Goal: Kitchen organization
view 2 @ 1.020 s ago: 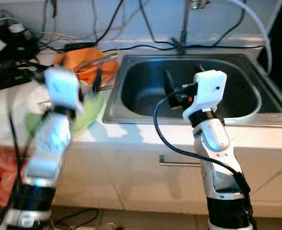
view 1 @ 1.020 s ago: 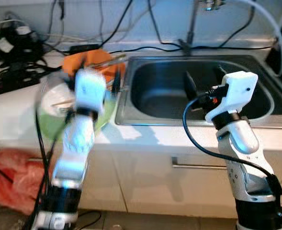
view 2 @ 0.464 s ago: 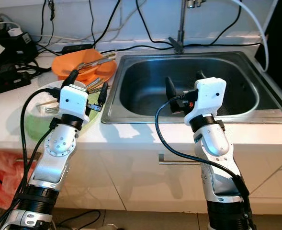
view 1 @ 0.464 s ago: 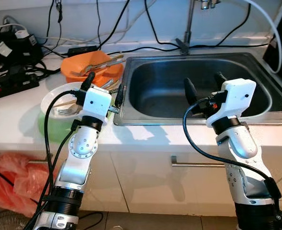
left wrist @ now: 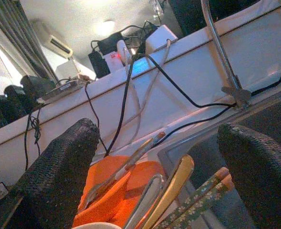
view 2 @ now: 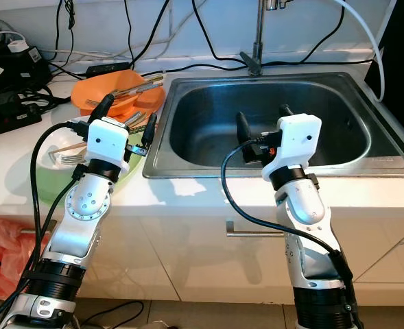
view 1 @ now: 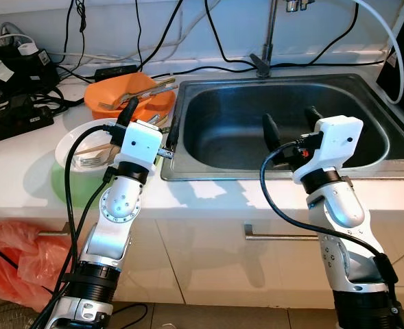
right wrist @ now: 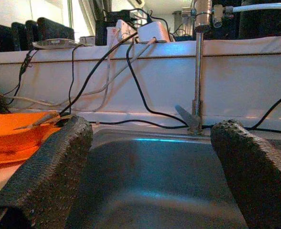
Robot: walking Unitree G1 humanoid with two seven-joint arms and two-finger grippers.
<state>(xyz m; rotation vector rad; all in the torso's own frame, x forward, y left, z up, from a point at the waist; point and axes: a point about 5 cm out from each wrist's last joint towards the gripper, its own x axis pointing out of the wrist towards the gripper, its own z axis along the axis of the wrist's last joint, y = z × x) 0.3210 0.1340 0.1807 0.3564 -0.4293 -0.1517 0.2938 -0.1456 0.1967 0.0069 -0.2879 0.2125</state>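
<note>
An orange bowl (view 1: 136, 94) holding several pieces of cutlery sits on the white counter, left of the steel sink (view 1: 222, 130). In front of it a white bowl (view 1: 75, 145) with a fork rests on a green plate (view 1: 68, 188). My left gripper (view 1: 151, 123) is open above the counter between these bowls and the sink's left rim. In the left wrist view, patterned chopsticks (left wrist: 202, 193) and a gold spoon (left wrist: 174, 181) lie between its fingers (left wrist: 59, 181), with the orange bowl (left wrist: 112, 193) behind. My right gripper (view 1: 291, 123) is open and empty over the sink basin (right wrist: 150, 186).
A faucet (view 1: 269, 38) rises behind the sink. Black cables and a power strip (view 1: 16, 115) crowd the counter's back left. A red plastic bag (view 1: 16, 257) hangs from a cabinet handle at the left. A drawer handle (view 1: 277, 236) runs along the cabinet front below.
My left arm, blurred over the bowls a second ago, has settled with its gripper by the sink's left rim. The right arm has barely moved.
</note>
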